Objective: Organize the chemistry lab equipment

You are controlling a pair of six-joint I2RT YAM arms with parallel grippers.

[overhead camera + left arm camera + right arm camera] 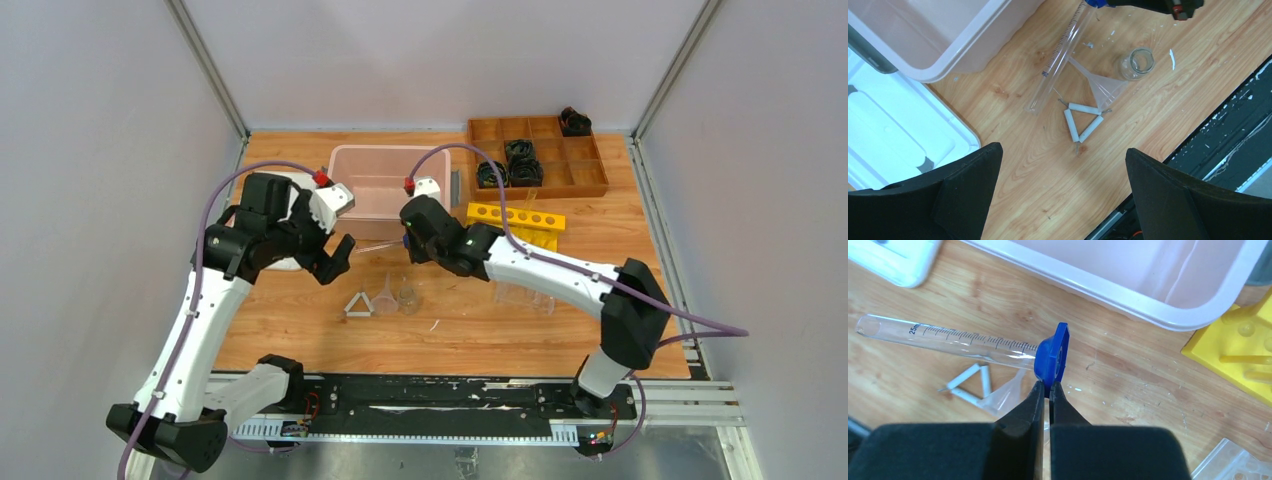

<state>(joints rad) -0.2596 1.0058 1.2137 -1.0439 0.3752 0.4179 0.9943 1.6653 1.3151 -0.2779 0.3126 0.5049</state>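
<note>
Blue base [1052, 357] of the measuring cylinder: pinched at its edge by my right pincer [1049, 390], fingers pressed together on it with almost no gap. The hold is thin, on the base only.

Position: the cylinder runs roughly level, open end to my left, over the counter [1128, 370] in front of the bin [1128, 305]. It crosses above the funnel [1103, 85]; the triangle [1082, 120] lies just to the funnel's left, and the jar [1137, 64] stands just beside the funnel. I cannot tell whether the open end is off the wood.

Step in hand, as I judge it: carry the cylinder to the pink bin and put it in. The clear rack [525, 295] is to my near right, the yellow rack [515, 215] beyond it.

Notes for doing it well:
- Long barrel on a small pinch, so move slowly with no sharp wrist turns, or it may pivot in the grip.
- Raise first, then move over the bin, so the barrel does not sweep the funnel.
- Let go only over the bin.

My left pincer [1063, 170] is spread wide and empty, above the triangle; it could steady the barrel if it sags.
</note>
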